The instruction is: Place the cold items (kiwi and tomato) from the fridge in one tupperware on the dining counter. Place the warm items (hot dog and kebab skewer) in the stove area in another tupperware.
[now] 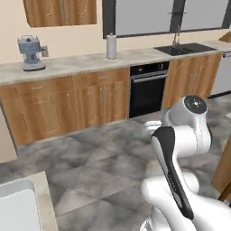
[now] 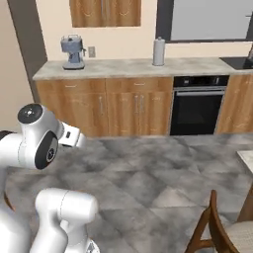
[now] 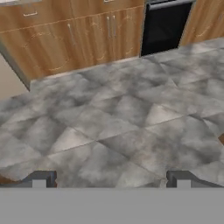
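Grey floor tiles (image 3: 113, 118) lie under the gripper (image 3: 111, 178), whose fingers stand wide and hold nothing. I cannot see the kiwi or tomato anywhere; probably both are soft, so take them gently around the middle.

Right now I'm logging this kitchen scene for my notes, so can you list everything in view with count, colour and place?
coffee machine: one, grey-blue, left end of the far counter
paper towel roll: one, white, upright on the far counter, right of the coffee machine
counter: one, pale stone, along the far wall
base cabinets: a wooden run under the counter, either side of the oven
oven: one, black, built in under the counter
sink: one, dark, with a tap, right end of the counter
wall cabinet: one, wood, above the counter
chair: one, dark wood with pale seat, lower right of the right base view
floor: grey tiles
arm: one, white with dark joints
tool: one, dark tips wide apart, open, over bare floor
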{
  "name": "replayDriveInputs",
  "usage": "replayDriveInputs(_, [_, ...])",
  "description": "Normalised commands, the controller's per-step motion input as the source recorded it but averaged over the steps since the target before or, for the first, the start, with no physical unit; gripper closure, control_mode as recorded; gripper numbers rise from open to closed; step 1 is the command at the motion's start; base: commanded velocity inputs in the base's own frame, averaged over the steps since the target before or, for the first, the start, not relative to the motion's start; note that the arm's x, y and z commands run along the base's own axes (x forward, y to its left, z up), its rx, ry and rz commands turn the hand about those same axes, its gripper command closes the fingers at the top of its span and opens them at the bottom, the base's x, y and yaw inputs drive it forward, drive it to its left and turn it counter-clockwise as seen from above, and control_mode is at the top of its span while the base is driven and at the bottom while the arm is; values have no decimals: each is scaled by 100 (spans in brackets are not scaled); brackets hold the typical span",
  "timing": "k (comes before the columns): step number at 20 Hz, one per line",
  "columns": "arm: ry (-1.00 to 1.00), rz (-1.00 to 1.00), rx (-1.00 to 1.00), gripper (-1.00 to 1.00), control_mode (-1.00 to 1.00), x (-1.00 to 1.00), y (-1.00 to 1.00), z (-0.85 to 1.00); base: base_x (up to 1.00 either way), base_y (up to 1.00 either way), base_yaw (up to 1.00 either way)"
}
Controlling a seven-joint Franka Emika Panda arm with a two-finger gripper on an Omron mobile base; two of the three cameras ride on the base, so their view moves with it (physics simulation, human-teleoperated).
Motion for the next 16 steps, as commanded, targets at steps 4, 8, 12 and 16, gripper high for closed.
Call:
replayDriveInputs(4, [0,0,0,-100,100,0,0,0,69,-13,-69])
replayDriveInputs(8, [0,0,0,-100,100,0,0,0,100,3,-50])
replayDriveInputs(12, [0,0,0,-100,100,0,0,0,100,26,-52])
replayDriveInputs(16, [0,0,0,-100,100,0,0,0,100,45,-58])
